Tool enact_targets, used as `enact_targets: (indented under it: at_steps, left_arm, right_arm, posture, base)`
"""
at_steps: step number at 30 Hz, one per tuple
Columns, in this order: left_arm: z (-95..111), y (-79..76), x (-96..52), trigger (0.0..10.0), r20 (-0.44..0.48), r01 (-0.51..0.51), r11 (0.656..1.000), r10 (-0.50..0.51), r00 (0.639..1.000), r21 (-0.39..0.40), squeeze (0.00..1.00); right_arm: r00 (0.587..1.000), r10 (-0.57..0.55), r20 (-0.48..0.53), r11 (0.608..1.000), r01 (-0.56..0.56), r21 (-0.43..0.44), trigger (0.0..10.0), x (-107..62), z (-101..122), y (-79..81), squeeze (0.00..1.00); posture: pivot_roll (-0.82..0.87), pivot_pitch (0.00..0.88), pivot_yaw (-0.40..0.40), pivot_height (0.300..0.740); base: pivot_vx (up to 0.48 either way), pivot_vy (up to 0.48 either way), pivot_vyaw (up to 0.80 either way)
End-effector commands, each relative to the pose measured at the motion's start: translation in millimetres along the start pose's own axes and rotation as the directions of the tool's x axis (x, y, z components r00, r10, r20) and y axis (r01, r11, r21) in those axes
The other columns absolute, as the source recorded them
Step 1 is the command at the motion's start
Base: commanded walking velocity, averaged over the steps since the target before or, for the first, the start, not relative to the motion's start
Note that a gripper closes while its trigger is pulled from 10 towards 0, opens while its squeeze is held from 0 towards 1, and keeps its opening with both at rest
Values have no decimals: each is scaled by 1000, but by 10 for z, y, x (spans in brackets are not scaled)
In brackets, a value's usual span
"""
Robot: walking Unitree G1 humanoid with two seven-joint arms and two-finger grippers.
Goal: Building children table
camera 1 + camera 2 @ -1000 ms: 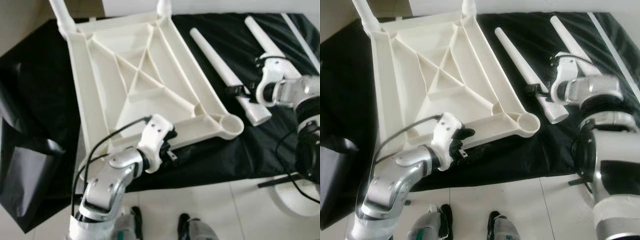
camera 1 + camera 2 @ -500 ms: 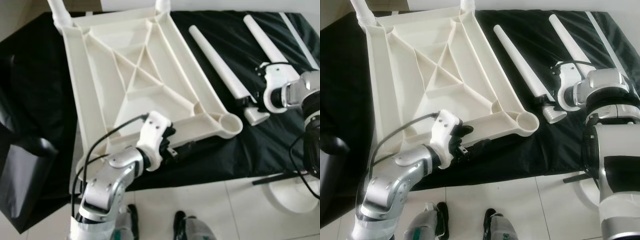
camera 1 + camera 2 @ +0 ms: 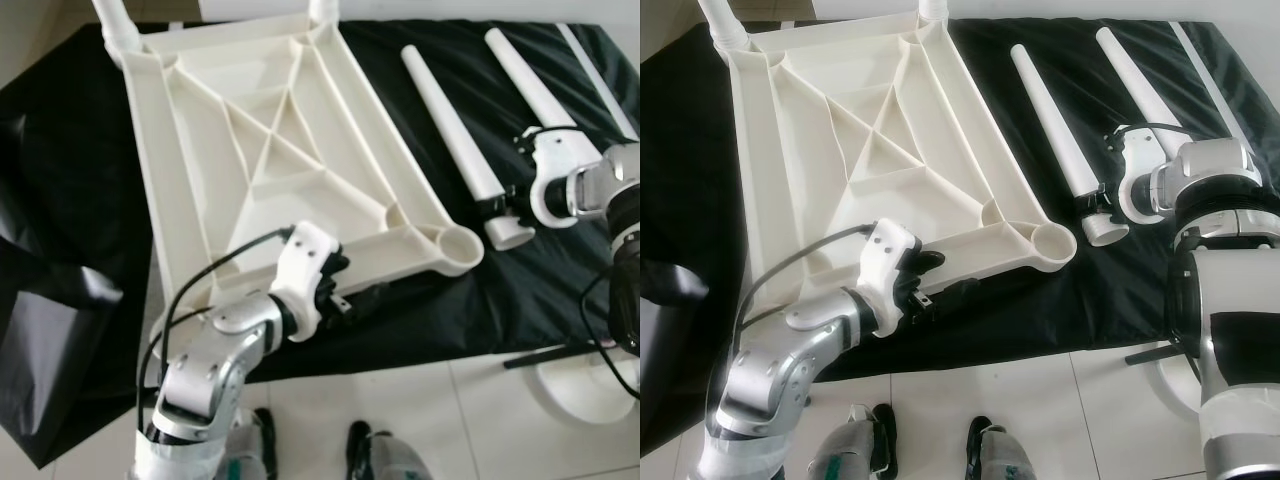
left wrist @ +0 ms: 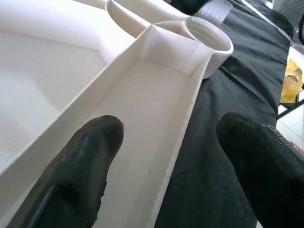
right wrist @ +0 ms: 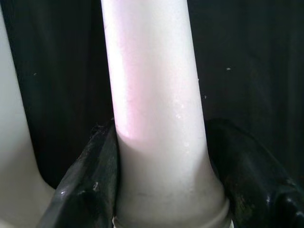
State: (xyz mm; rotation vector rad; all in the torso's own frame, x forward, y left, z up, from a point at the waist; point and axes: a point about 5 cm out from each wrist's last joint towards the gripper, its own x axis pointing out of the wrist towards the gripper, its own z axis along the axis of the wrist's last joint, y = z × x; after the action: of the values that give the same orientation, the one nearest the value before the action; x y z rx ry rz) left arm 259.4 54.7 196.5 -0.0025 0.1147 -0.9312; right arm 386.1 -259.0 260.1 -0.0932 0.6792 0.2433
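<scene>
Left eye view: an upturned white table top (image 3: 270, 170) lies on a black cloth (image 3: 560, 270), its near edge close to the cloth's edge, with pale floor (image 3: 420, 410) beyond. Its near-right corner socket (image 3: 458, 247) is empty. To the right lie two white legs.

Left wrist view: the left gripper (image 4: 166, 156) is spread wide, straddling the top's near rim.

Right wrist view: the right gripper (image 5: 161, 175) pinches the nearer leg (image 5: 152, 95) by its thick end.

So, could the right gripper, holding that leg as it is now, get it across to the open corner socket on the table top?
Probably yes: the right gripper holds the leg beside the socket, with black cloth between them.
</scene>
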Motion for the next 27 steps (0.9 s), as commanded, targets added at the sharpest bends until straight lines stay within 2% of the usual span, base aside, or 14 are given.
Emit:
enact_targets:
  at_steps: [1,4,5,7,11,12,13,14,18,25,26,27]
  left_arm:
    - [-57,22,0,10000,-26,-30,999,29,999,-21,0]
    - [-47,9,-4,10000,-24,-29,999,28,999,-16,0]
    - [-41,10,-6,10000,-22,-30,999,30,999,-15,0]
    - [-45,20,-3,10000,-23,-33,999,33,999,-15,0]
    - [-48,34,4,10000,-22,-37,999,37,999,-14,0]
    - [-49,41,10,10000,-21,-38,999,38,999,-14,0]
    - [-49,46,17,10000,-21,-39,999,39,999,-14,0]
    - [-47,47,30,10000,-18,-36,999,36,999,-15,0]
    - [-47,46,39,10000,-17,-34,999,33,999,-13,0]
    - [-47,42,52,10000,-11,-29,999,28,1000,-18,0]
    - [-49,45,50,10000,-11,-30,999,29,1000,-17,0]
    - [-49,49,50,10000,-12,-31,999,30,999,-16,0]
  right_arm:
    - [1000,-15,-5,997,15,-70,10000,16,-57,-53,0]
    - [999,-47,7,996,47,-80,10000,21,-46,-61,0]
    - [998,-52,-27,998,51,-24,10000,31,-90,-57,0]
    - [999,-18,-46,1000,19,5,10000,30,-113,-37,0]
    - [998,14,-59,1000,-14,0,10000,1,-106,-21,0]
    - [998,9,-65,1000,-9,2,10000,-12,-107,-28,165]
    - [998,0,-61,1000,0,-1,10000,-27,-100,-39,463]
    - [997,56,-57,998,-58,-29,10000,-62,-76,-14,1000]
    - [997,59,-48,997,-60,-38,10000,-102,-44,-16,1000]
    - [999,52,-11,999,-52,-9,10000,-350,28,-67,1000]
    - [999,41,-12,999,-41,-2,10000,-358,13,-86,902]
    - [999,33,-15,999,-32,3,10000,-358,3,-99,902]
  posture:
    - [89,286,-60,740]
    - [93,281,-62,740]
    - [94,278,-63,740]
    - [95,274,-65,740]
    - [93,268,-67,740]
    - [90,263,-67,740]
    - [89,261,-67,740]
    - [86,258,-67,740]
    - [82,254,-67,740]
    - [82,240,-71,740]
    - [83,238,-71,740]
    - [83,236,-70,740]
  base:
    - [0,0,0]
    - [0,0,0]
    - [0,0,0]
    - [0,0,0]
    - [0,0,0]
    - [0,0,0]
    - [0,0,0]
    - [0,0,0]
    - [0,0,0]
    - [0,0,0]
    - [0,0,0]
    - [0,0,0]
